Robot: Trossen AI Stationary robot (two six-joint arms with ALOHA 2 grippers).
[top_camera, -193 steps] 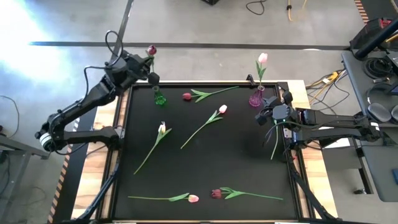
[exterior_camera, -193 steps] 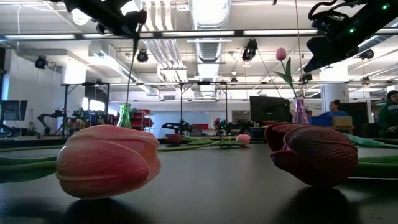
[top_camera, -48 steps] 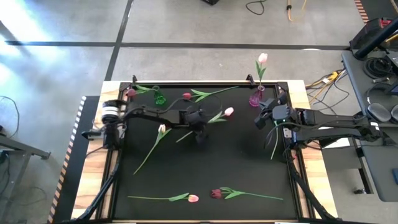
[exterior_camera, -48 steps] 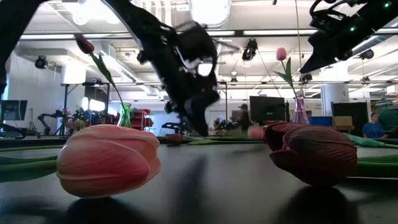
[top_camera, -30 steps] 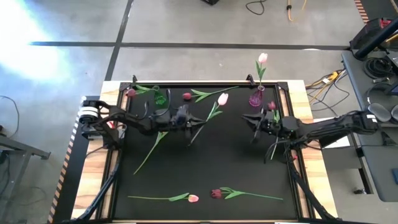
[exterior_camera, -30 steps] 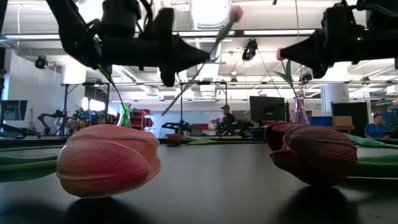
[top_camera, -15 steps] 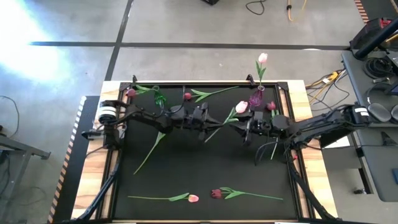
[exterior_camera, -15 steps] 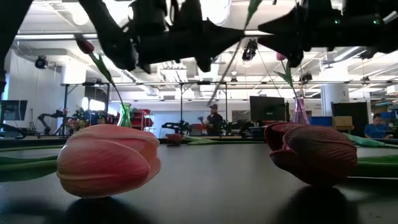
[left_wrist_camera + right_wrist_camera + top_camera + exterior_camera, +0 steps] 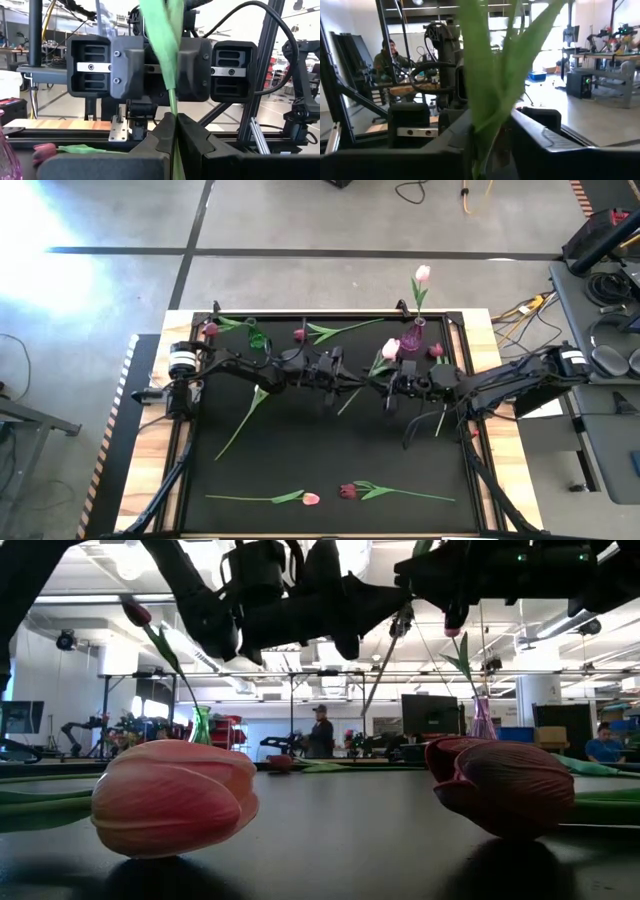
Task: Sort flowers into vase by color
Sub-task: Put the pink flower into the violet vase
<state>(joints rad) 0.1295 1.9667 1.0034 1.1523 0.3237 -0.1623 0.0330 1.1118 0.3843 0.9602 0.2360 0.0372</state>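
My left gripper (image 9: pixel 345 383) (image 9: pixel 174 120) is shut on the stem of a pale pink tulip (image 9: pixel 390 348) held over the table's middle. My right gripper (image 9: pixel 384 386) (image 9: pixel 490 131) faces it from the table's right. It is open, with a finger on either side of the tulip's green leaves (image 9: pixel 487 95). In the low view the stem (image 9: pixel 385 660) slants down between both dark grippers. A green vase (image 9: pixel 257 338) holds a dark red tulip (image 9: pixel 210 328) that leans left. A purple vase (image 9: pixel 412 337) holds a pink tulip (image 9: pixel 422 273). My left gripper pinches the pink tulip's stem (image 9: pixel 173 102) between its two fingers, below the leaves. The fingers come level from the table's left and lie across the stem. The tulip is lifted clear and tilted, head up toward the far right, with its lower end (image 9: pixel 342 408) hanging free. My right gripper: I cannot tell whether its fingers touch the leaves.
Loose tulips lie on the black mat: a dark red one (image 9: pixel 300 334) at the far side, a pale one (image 9: pixel 260 388) left of middle, a pink (image 9: pixel 311 499) and a dark red (image 9: pixel 347 491) near the front edge, and one (image 9: pixel 436 350) by the right edge. A person (image 9: pixel 320 732) stands in the room behind.
My left gripper has carried the pink tulip toward the table's right, staying shut on its stem. My right gripper has moved left toward it, and its fingers now stand around the leaves. The tulip's head has shifted right, toward the purple vase.
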